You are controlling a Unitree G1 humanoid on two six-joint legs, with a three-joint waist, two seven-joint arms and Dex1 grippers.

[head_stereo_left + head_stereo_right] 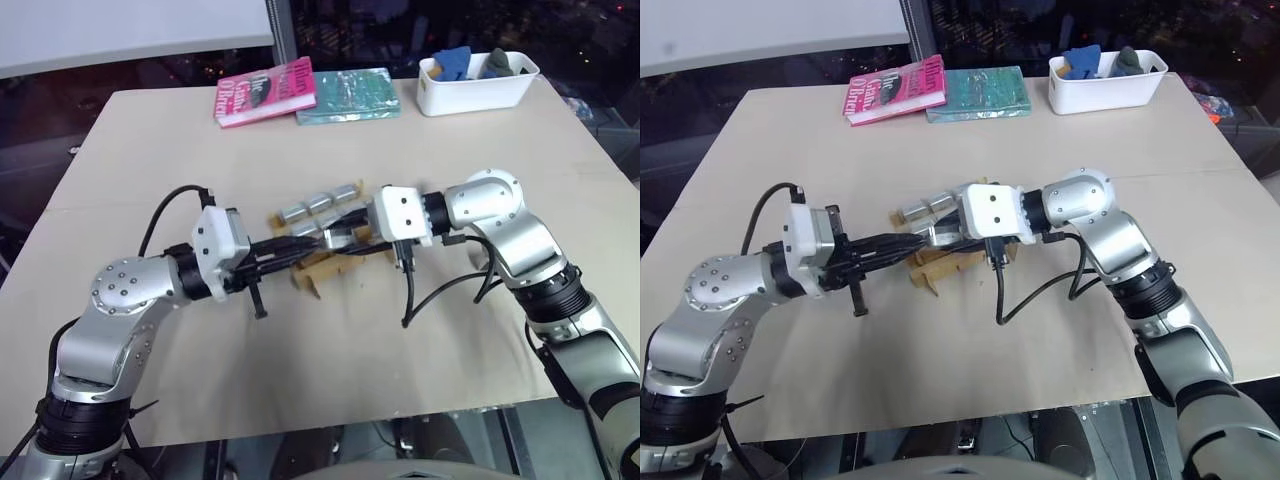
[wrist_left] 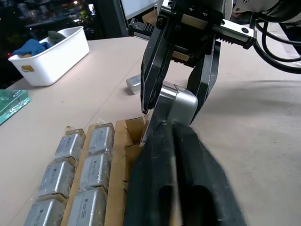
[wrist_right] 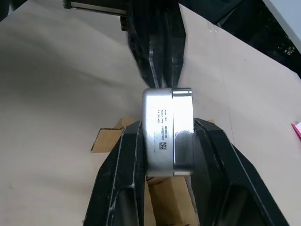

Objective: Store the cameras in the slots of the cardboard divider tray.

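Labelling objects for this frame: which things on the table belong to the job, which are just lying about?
Job:
silver-grey metal camera block gripped by right end effector
cameras already slotted
tan cardboard divider tray
left end effector

Lying about:
pink book
teal book
white plastic bin

Over the cardboard divider tray (image 1: 318, 262) at mid-table, the way is crowded: the left hand (image 1: 300, 248) and right hand (image 1: 337, 236) meet tip to tip there, a camera (image 3: 168, 134) between them, their dark cables hanging beside the tray. Along the table's (image 1: 140, 160) far edge a pink book (image 1: 265, 92), teal book (image 1: 348, 95) and white bin (image 1: 474, 82) stand in a row. Wide bare tabletop lies to either side of the tray and on its near side.
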